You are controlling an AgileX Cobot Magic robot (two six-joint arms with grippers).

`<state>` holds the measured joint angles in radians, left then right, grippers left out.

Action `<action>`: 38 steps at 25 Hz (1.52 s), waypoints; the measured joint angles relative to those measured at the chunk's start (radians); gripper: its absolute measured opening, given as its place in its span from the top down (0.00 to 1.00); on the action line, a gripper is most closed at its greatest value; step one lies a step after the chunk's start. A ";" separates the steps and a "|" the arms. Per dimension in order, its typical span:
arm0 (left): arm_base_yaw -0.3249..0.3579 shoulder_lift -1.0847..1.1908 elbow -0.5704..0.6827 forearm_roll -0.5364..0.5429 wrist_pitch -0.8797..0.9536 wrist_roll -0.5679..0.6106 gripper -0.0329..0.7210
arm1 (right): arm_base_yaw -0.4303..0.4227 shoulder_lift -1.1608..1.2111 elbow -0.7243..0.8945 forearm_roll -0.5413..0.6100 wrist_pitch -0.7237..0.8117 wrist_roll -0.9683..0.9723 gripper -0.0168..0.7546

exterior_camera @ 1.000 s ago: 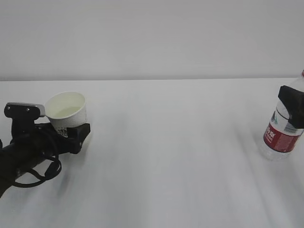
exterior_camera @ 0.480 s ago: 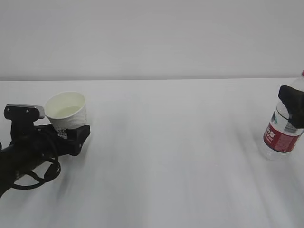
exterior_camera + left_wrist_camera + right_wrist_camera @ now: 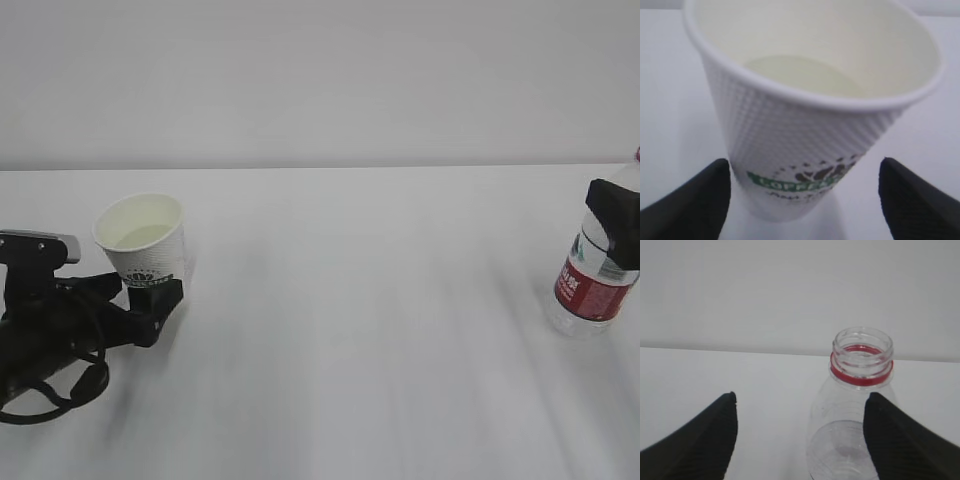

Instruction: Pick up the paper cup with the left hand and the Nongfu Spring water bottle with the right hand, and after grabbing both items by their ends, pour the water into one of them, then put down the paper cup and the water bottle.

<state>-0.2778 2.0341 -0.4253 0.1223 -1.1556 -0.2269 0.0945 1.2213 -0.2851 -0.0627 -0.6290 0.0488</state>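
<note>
Cup (image 3: 144,240) upright at far left, mouth up, green lettering unreadable, between wide-spread fingers of left hand (image 3: 160,292), apparently not touching. Bottle (image 3: 598,268) upright at far right, capless mouth up, red-and-white label too blurred to read; right hand (image 3: 618,228) spread wide beside it.
</note>
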 joint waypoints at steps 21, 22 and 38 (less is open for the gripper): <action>0.000 -0.137 0.175 0.027 0.000 -0.043 0.10 | 0.000 0.000 0.000 0.000 -0.076 0.000 0.21; 0.000 -0.151 0.175 0.040 0.000 -0.060 0.11 | 0.000 0.000 0.000 0.002 -0.076 0.000 0.21; 0.000 -0.402 0.178 0.116 0.000 -0.092 0.18 | 0.000 -0.169 -0.101 0.023 0.141 0.000 0.21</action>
<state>-0.2778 1.6320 -0.2475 0.2380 -1.1556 -0.3187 0.0945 1.0522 -0.3865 -0.0395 -0.4883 0.0488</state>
